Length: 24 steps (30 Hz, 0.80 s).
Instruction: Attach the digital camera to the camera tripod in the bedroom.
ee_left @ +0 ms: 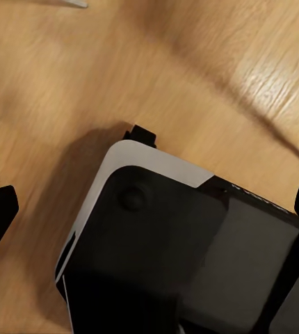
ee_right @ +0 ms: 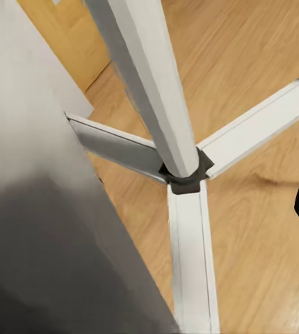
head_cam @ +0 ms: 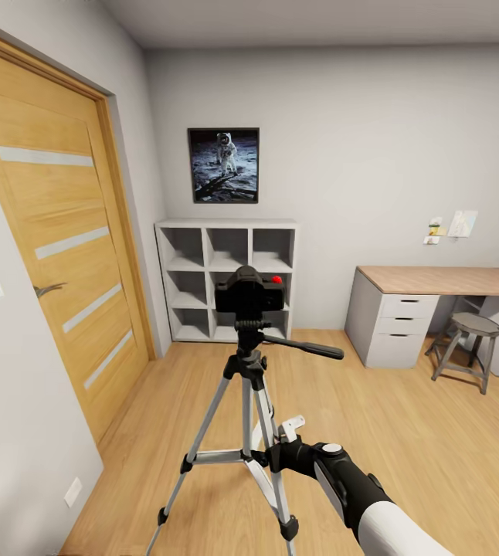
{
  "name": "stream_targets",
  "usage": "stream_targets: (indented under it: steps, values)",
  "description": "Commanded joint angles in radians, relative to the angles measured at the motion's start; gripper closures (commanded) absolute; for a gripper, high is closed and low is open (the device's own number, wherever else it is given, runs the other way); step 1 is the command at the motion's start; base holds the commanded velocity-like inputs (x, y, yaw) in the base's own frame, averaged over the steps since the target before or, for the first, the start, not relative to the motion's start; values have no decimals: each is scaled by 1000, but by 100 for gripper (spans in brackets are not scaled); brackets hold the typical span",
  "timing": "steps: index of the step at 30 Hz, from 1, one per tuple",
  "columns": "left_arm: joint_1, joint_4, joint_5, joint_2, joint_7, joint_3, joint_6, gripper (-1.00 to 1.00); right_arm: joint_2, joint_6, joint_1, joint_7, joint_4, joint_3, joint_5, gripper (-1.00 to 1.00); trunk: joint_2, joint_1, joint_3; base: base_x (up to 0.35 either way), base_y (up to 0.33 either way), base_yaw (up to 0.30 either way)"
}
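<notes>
Camera: digital camera (head_cam: 249, 292) sits on the head of the camera tripod (head_cam: 247, 401), centre of the head view; its red spot is at its upper right corner, level with the white cube shelves (head_cam: 226, 278) behind it.
Tripod: upright, silver legs spread toward the lower left and lower centre of the frame; black pan handle (head_cam: 305, 347) juts right from the head.
Tripod, close: in the right wrist view the centre column (ee_right: 149, 90) meets three flat braces at a black hub (ee_right: 184, 177), and one silver leg (ee_right: 45, 229), blurred, fills the lower left.
Right gripper: right gripper (head_cam: 284, 432) lies lower centre of the head view, just beside the tripod's right-hand leg; black fingers partly hidden behind the leg, so I cannot tell whether they are spread or closed, and nothing is seen held in them.
Left gripper: left gripper (ee_left: 149, 209) shows two dark fingertips at the left and right edges of the left wrist view, standing well apart with nothing between them, over a black-and-white part of the robot's own body and the floor.
Left edge: wooden door (head_cam: 56, 262) closed, close to the tripod's left leg.
Right edge: desk (head_cam: 442, 309) and stool (head_cam: 466, 347) stand well apart from the tripod.
Open room: bare wood floor (head_cam: 404, 432) stretches from the tripod to the desk and back to the shelves.
</notes>
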Motion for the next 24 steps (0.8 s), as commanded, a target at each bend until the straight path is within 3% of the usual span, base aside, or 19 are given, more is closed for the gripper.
stream_targets:
  steps: [1, 24]
  values:
    - [0, 0, 8, 0, 2, -8, 4, -100, 0, 5, 0, 3, -2, -1, 7, -100, -1, 0, 0, -162, 0, 0]
    - [0, 0, 9, -2, 2, -8, 4, -100, -3, 5, 0, 3, -4, -5, 2, -100, -1, 0, 0, -318, 0, 0]
